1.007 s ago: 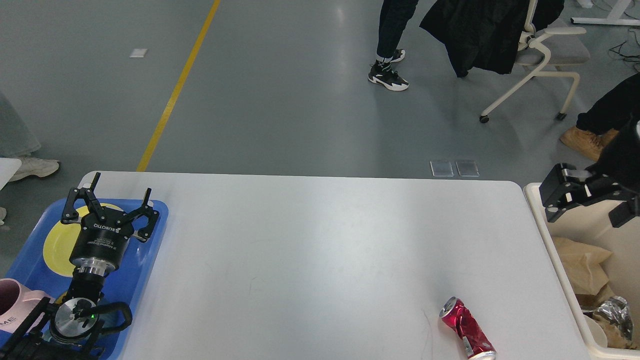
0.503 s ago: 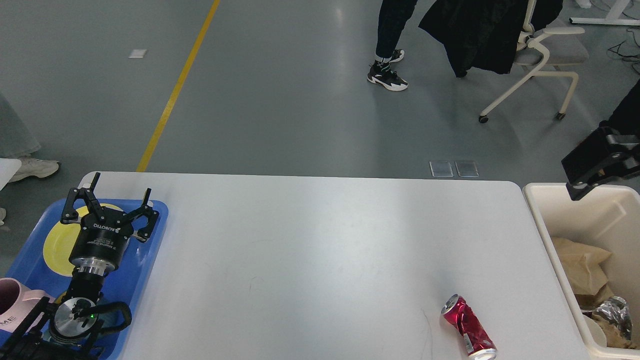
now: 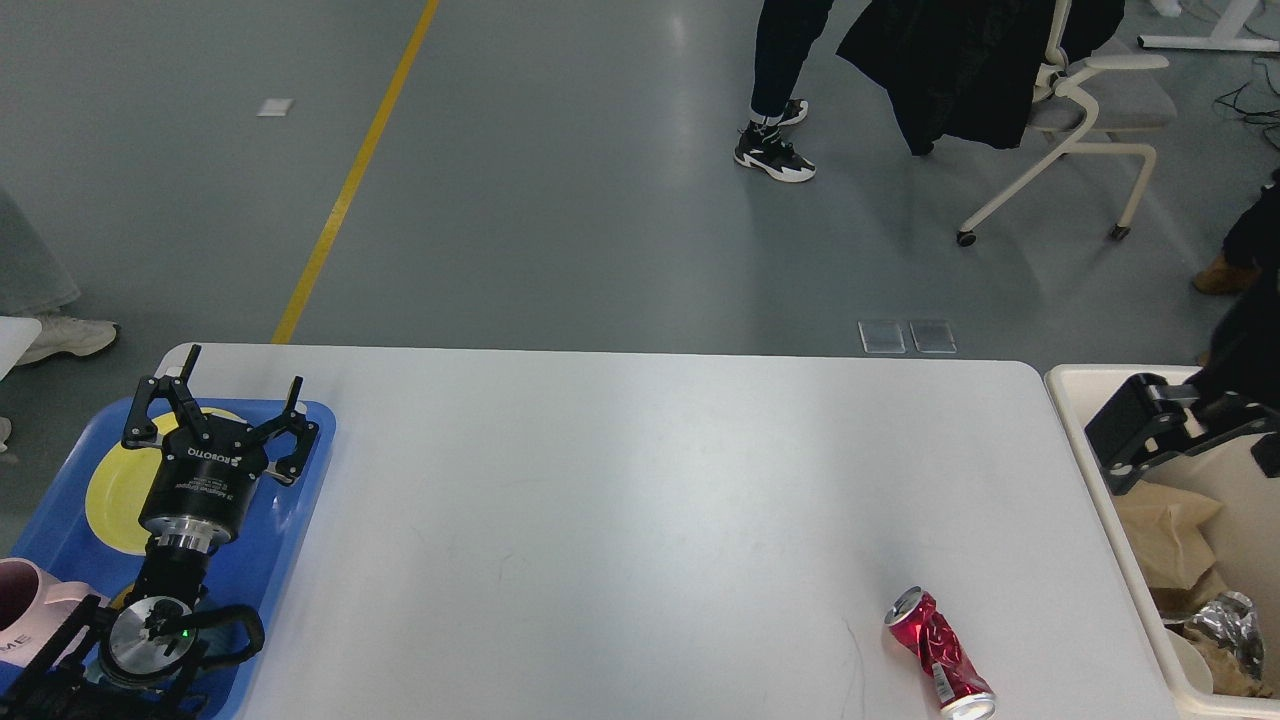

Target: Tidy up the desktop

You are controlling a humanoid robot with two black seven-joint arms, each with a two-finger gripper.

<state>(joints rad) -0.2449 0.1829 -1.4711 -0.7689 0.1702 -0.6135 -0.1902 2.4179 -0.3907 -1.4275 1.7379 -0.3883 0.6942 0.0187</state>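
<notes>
The desktop (image 3: 640, 500) is a wide white tabletop. A crushed red can (image 3: 940, 652) lies on it near the front right corner. My left gripper (image 3: 243, 372) is open and empty, hovering over the blue tray (image 3: 300, 500) at the left. My right gripper (image 3: 1125, 440) is a dark block over the left rim of the cream-white bin (image 3: 1075, 400) at the right. Its fingers cannot be told apart.
The tray holds a yellow plate (image 3: 110, 490) and a pink mug (image 3: 25, 605). The bin holds brown paper bags (image 3: 1170, 545) and crumpled foil (image 3: 1230, 620). Beyond the table are a person's legs (image 3: 775, 100) and an office chair (image 3: 1090, 110).
My right gripper rose up and to the right, then came back down over the bin's left rim. The red can has turned slightly. The left arm has not moved.
</notes>
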